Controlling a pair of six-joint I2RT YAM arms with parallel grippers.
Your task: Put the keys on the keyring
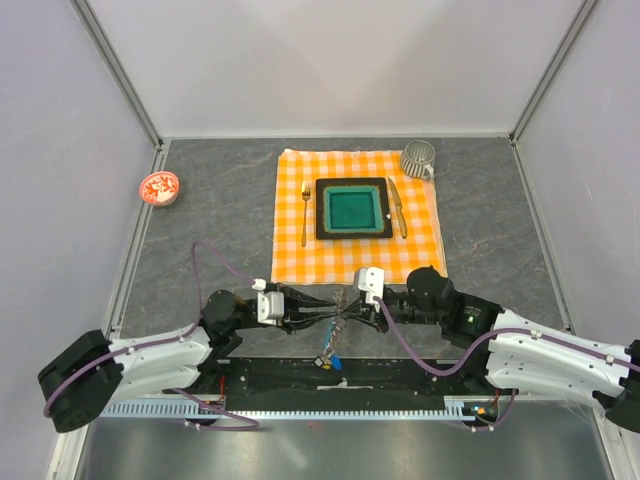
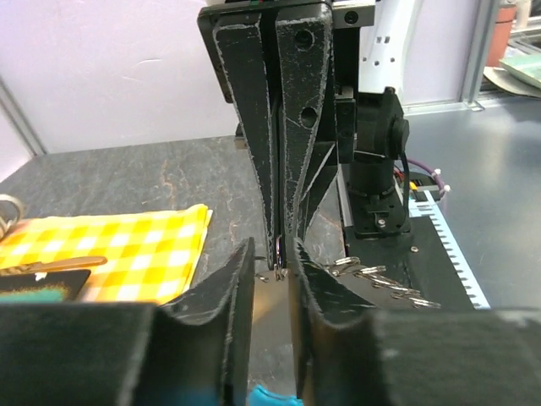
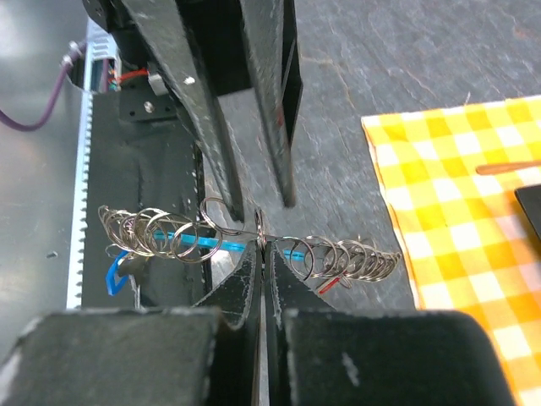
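My two grippers meet tip to tip just in front of the checked cloth. My right gripper (image 3: 263,244) is shut on a small silvery ring (image 3: 261,227) of the keyring, from which chains of wire rings (image 3: 152,233) hang to both sides over a cyan bar (image 3: 199,244). A blue piece (image 3: 113,275) hangs at one end and a red bit (image 3: 331,285) at the other; no key shows clearly. My left gripper (image 2: 271,250) faces it with its jaws apart around that ring (image 2: 279,254). From above, the left gripper (image 1: 322,320) and right gripper (image 1: 347,318) touch, with a blue piece (image 1: 333,362) below.
An orange checked cloth (image 1: 292,262) lies behind, with a dark plate (image 1: 352,208), a fork (image 1: 305,212), a knife (image 1: 397,205) and a mug (image 1: 418,158). A red-and-white dish (image 1: 159,187) sits at the far left. The black base rail (image 1: 300,378) lies in front of the grippers.
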